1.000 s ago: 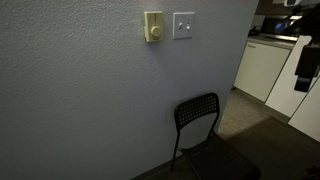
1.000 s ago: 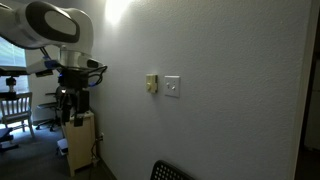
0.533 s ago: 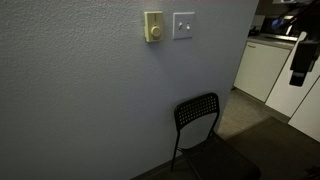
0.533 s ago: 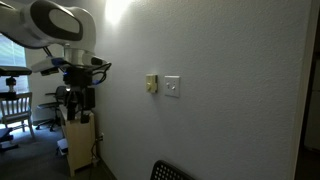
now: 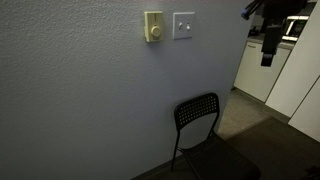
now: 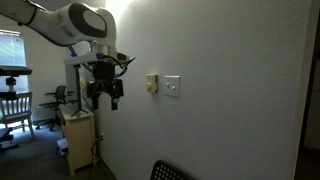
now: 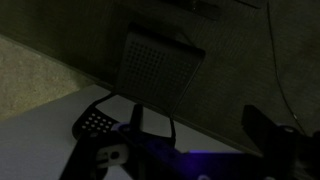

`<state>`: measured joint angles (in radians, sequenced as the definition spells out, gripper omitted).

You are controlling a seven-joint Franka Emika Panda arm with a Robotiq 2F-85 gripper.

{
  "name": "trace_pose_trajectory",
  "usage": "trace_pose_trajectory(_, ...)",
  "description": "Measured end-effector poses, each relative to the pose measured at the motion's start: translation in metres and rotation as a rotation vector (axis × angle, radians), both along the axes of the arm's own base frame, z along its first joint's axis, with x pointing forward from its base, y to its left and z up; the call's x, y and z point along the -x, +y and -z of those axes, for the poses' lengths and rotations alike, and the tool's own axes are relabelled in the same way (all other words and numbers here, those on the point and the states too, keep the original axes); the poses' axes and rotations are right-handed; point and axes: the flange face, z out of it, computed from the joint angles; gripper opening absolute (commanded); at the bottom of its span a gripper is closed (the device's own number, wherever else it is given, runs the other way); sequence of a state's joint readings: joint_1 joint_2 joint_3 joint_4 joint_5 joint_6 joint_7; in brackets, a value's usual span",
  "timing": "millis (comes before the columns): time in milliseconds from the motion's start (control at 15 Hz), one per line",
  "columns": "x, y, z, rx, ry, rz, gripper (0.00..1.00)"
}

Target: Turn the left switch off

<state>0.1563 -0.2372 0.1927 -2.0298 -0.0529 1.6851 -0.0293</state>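
Note:
The left switch [image 5: 184,25] is a small white toggle in a square white plate on the grey wall; it shows in both exterior views [image 6: 172,87]. My gripper [image 5: 268,45] hangs in the air well off to the side of the switch, at about its height, touching nothing [image 6: 105,95]. In the dark wrist view its two fingers [image 7: 200,125] stand wide apart with nothing between them. The switch is out of the wrist view.
A cream-yellow plate with a round knob [image 5: 153,27] sits right beside the switch. A black perforated chair [image 5: 197,110] stands against the wall below and shows in the wrist view [image 7: 155,62]. White cabinets [image 5: 262,68] stand behind the arm. The robot's stand [image 6: 78,140] is by the wall.
The arm has swung up and toward the wall, bringing the gripper closer to the two plates. The gripper has stayed open. The switch looks unchanged.

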Motion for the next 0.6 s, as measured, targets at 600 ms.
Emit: trace_pose_trajectory(600, -0.078, 0.035, -0.016, 0.102, -0.042, -0.334, 1.0)
